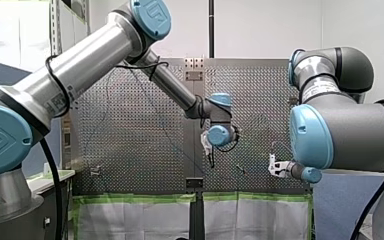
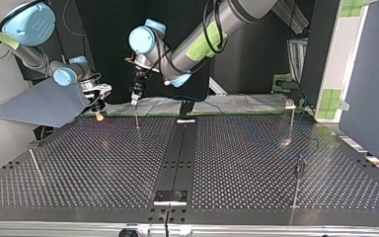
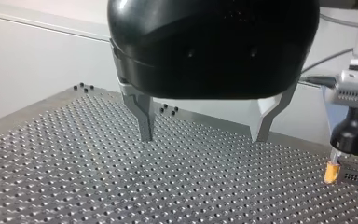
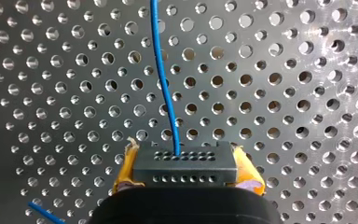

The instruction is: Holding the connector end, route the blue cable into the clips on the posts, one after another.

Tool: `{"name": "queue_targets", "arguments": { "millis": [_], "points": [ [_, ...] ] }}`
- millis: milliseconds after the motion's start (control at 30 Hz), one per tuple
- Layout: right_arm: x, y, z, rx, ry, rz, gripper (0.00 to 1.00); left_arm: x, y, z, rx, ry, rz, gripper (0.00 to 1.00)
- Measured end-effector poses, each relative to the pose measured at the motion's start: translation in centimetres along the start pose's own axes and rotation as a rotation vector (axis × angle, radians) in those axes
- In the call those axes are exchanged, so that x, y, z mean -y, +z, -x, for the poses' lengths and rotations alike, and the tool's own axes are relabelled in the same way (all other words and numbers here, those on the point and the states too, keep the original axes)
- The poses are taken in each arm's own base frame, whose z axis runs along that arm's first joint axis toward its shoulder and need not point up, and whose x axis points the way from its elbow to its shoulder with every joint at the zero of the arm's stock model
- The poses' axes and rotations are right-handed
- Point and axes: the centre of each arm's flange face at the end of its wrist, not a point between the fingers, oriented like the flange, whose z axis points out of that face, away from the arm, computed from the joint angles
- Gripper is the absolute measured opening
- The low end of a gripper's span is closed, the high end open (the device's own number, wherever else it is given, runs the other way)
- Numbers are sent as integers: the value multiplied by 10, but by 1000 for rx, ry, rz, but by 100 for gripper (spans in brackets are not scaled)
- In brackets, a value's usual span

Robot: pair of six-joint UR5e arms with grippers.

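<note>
My right claw point(image 4: 186, 164) is clenched on the connector point(image 4: 186, 173), blue cable point(image 4: 164, 84) running out of it; my left claw point(image 3: 203, 138) is released above the tabletop point(image 3: 121, 186).

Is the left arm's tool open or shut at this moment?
Open. In the left wrist view the left tool has its two metal fingers well apart, with only the perforated table showing between them.

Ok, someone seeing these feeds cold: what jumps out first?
First, the blue cable: it runs from the black connector, clamped between the yellow pads of my right gripper, out across the perforated table. Next, my left gripper, black with metal fingers, hangs open and empty above the same table.
</note>
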Motion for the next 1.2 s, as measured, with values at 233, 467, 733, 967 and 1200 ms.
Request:
{"name": "queue_targets", "arguments": {
  "millis": [233, 467, 733, 967, 1200],
  "points": [
    [0, -1, 1, 5, -3, 3, 0, -3, -22, 24, -1, 0, 0, 100],
    [0, -2, 2, 16, -5, 15, 0, -7, -44, 45, -2, 1, 0, 100],
    [-1, -5, 4, 41, -18, 34, 0, -13, -70, 68, -1, 1, 1, 100],
    [-4, -9, 6, 68, -34, 44, 0, -19, -92, 84, -1, 1, 2, 100],
    [-10, -15, 8, 101, -64, 50, 0, -26, -116, 100, -2, 2, 3, 100]
  ]
}}
